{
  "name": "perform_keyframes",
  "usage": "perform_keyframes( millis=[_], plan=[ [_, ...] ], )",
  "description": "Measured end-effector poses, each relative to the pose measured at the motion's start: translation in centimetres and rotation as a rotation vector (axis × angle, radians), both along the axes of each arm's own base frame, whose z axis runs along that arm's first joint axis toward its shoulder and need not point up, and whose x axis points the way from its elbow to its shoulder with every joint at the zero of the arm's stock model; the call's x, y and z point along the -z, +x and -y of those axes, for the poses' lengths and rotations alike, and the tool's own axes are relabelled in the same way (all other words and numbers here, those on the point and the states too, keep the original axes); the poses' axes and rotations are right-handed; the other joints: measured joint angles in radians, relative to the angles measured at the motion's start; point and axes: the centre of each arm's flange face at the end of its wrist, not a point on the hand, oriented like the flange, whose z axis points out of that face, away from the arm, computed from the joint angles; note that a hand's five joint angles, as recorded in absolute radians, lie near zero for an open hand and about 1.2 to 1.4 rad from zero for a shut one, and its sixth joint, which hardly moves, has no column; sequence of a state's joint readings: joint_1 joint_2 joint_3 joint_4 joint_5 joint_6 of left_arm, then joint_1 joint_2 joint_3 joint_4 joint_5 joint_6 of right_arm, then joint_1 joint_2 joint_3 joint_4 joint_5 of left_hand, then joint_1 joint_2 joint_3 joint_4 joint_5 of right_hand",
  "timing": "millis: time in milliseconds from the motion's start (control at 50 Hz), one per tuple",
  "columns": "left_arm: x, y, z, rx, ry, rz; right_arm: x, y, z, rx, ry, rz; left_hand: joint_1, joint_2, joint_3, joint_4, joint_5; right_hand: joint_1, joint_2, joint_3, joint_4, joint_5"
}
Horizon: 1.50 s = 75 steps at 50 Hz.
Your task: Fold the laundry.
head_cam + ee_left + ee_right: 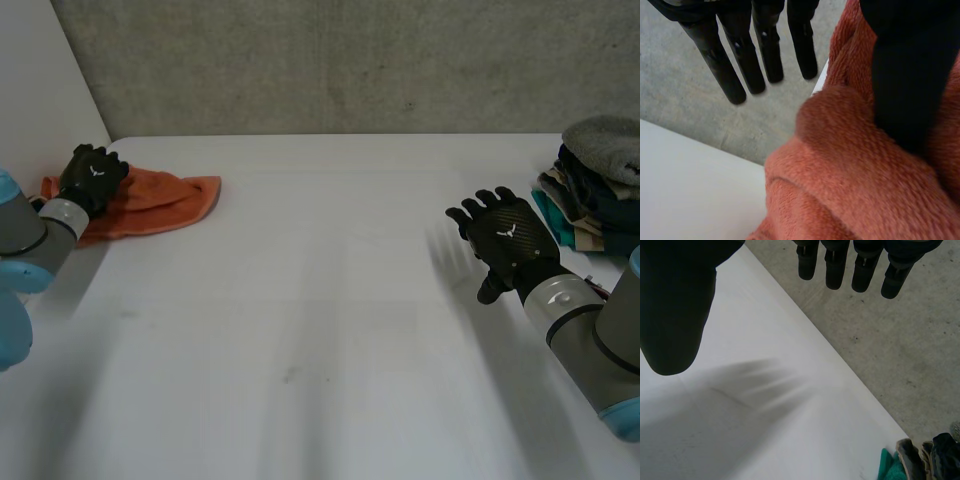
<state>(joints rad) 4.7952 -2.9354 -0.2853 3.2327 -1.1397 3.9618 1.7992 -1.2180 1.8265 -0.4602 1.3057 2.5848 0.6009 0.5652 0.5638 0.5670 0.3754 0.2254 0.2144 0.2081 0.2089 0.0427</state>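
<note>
1. Locate the white table (320, 330). It runs up to a grey concrete wall (350, 60).
2. Locate the pile of mixed laundry (595, 190) at the table's far right edge. In the head view you see a grey knitted piece on top, with dark blue, teal and beige pieces below it. The right wrist view shows you only the pile's near edge, in teal, grey-brown and dark blue, well apart from the fingertips.
3. Locate the orange terry cloth (160, 200), bunched flat at the table's far left corner. The left wrist view adds what the head view cannot give you: its looped pile and a thick rolled fold under the thumb.
4. Check the left hand (92, 175). It rests on the cloth's end nearest the table's left edge. In its own wrist view the fingers (740, 60) are straight and reach past the cloth, and the thumb (910, 75) lies on the cloth. Nothing is pinched.
5. Check the right hand (510, 240). It hovers over bare table beside the pile, with its fingers (835, 265) spread and straight, holding nothing.
6. Note the small white mark on the back of each hand. It is too small to read.
</note>
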Motion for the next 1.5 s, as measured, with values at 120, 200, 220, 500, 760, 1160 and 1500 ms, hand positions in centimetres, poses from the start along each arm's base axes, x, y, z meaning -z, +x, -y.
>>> perform_keyframes(
  millis=[120,200,220,500,760,1160,1500],
  plan=[
    [-0.2,-0.3,0.1,0.016,-0.007,-0.019,0.0,0.0,0.0,0.001,0.001,0.000,0.523,0.529,0.514,0.517,0.518,0.000,0.000,0.000,0.000,0.000],
    [-0.5,-1.2,-0.1,0.008,0.002,-0.061,0.2,0.0,-0.2,0.000,0.008,-0.002,0.567,0.628,0.623,0.630,0.607,0.000,0.000,0.000,0.000,0.000],
    [-0.7,-1.4,-0.2,0.004,0.005,-0.071,0.2,0.0,-0.2,0.000,0.010,-0.002,0.567,0.628,0.623,0.630,0.607,0.000,0.000,0.000,0.000,0.000],
    [-18.3,-7.7,-6.5,0.120,-0.122,-0.494,0.2,-0.1,-0.4,0.000,0.012,-0.003,0.284,0.346,0.368,0.365,0.377,0.000,0.000,0.000,0.000,0.000],
    [-11.1,-5.8,-5.2,0.056,0.037,-0.459,0.6,-0.2,-0.8,-0.010,0.026,-0.004,-0.300,-0.270,-0.272,-0.281,-0.272,0.000,0.000,0.000,0.000,0.000],
    [1.0,-2.6,-0.7,-0.012,0.036,-0.204,0.9,-0.3,-0.3,0.004,0.023,-0.008,-0.235,-0.199,-0.197,-0.198,-0.175,0.000,0.000,0.000,0.000,0.000],
    [-11.6,-8.3,-3.5,-0.001,-0.141,-0.367,1.2,-0.2,-0.4,0.006,0.031,-0.011,0.490,0.630,0.628,0.631,0.562,0.000,0.000,0.000,0.000,0.000]
  ],
)
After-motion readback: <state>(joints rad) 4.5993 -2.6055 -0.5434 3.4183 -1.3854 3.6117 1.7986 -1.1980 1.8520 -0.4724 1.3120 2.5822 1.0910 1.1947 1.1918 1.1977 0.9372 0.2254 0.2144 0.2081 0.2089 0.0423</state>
